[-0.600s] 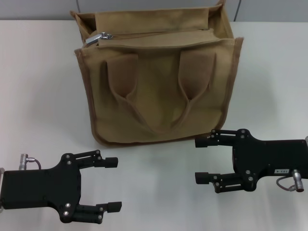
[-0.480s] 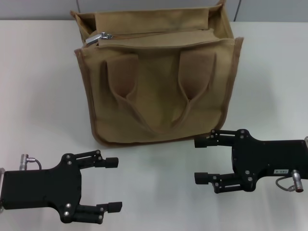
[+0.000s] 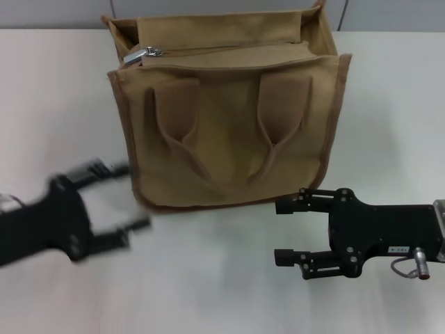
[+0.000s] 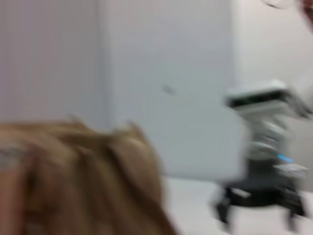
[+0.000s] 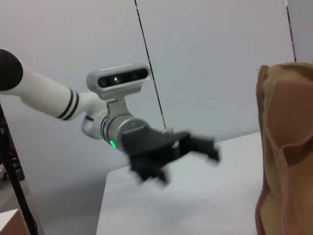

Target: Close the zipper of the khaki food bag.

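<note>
Spread left gripper (image 3: 135, 196), blurred, should probably aim for the zipper (image 3: 147, 52) pull; right gripper (image 3: 284, 232), spread, could steady the bag (image 3: 229, 118).

Black right gripper (image 3: 284, 232) with screws, silver plug; arm (image 5: 49, 95) seemingly white.

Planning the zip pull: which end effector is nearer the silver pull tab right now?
Left. The left end effector is beside the khaki food bag's lower left corner, below the pull tab at the top left. The right end effector sits in front of the bag's lower right, farther off.
</note>
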Robot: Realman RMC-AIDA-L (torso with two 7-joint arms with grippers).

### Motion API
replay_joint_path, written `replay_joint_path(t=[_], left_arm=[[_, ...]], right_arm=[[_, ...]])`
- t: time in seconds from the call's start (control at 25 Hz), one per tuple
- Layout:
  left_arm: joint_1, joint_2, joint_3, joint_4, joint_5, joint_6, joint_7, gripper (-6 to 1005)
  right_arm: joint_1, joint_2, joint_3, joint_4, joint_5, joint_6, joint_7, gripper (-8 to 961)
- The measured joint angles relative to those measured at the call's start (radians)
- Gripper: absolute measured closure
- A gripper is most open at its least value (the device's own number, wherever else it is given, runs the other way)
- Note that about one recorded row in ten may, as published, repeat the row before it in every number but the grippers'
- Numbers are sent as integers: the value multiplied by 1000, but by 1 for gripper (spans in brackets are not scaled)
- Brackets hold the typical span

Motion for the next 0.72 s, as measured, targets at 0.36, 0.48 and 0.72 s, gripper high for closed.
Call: replay_joint_path(t=[0.36, 0.48, 0.72], left_arm=[[18, 0, -398, -116, -23, -82, 76, 168], [-16, -1, -400, -148, -20, -124, 80, 169], [-109, -3, -363, -233, -15, -253, 118, 169]], right_arm=[[11, 0, 9, 87, 0, 32, -71, 170], [17, 0, 11, 116, 1, 44, -98, 170], [27, 0, 11, 156, 1, 62, -128, 170]])
